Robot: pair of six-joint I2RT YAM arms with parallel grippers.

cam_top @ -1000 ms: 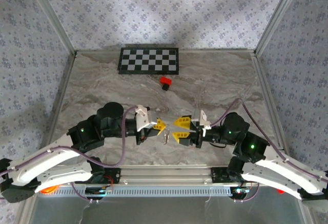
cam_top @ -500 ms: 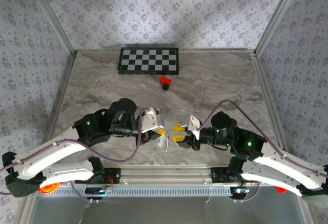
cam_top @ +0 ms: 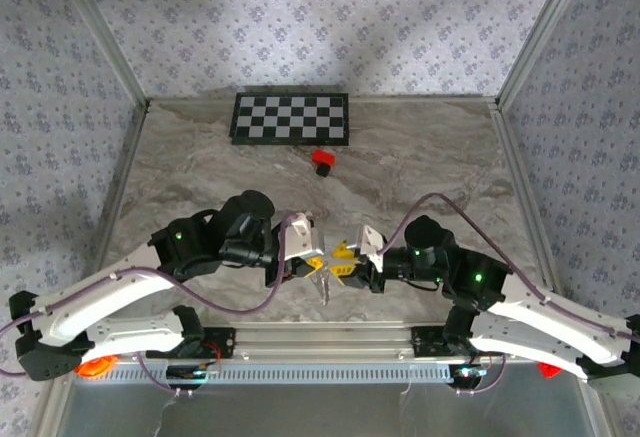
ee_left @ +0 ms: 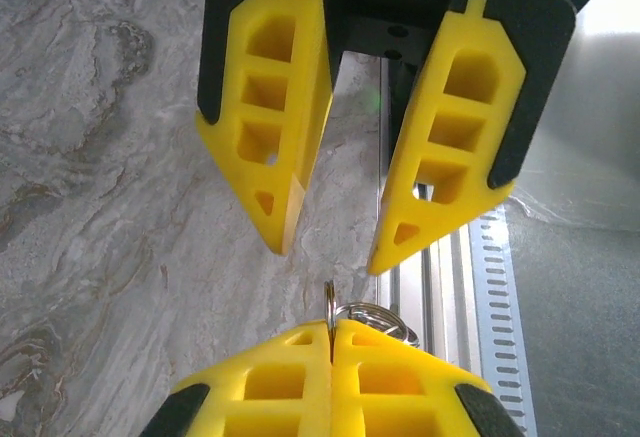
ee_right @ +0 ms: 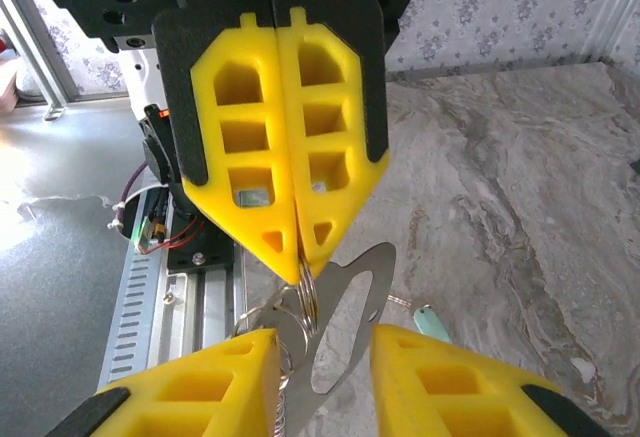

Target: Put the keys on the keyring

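The keyring [ee_right: 370,272] hung pinched by its top in your left gripper [ee_right: 298,257], whose fingers were closed tight on it. The key [ee_right: 428,322] showed its mint head low, just outside one finger of your right gripper [ee_left: 330,257]; whether it lay on the surface [ee_right: 520,177] I could not tell. Your right gripper stood partly open astride the ring, gripping nothing. Had it closed off-centre, it could have twisted the ring out of that thin pinch.

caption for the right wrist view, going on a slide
Left gripper, shut on the keyring, holds it before the open right gripper; mint-headed key lies on the marble table.
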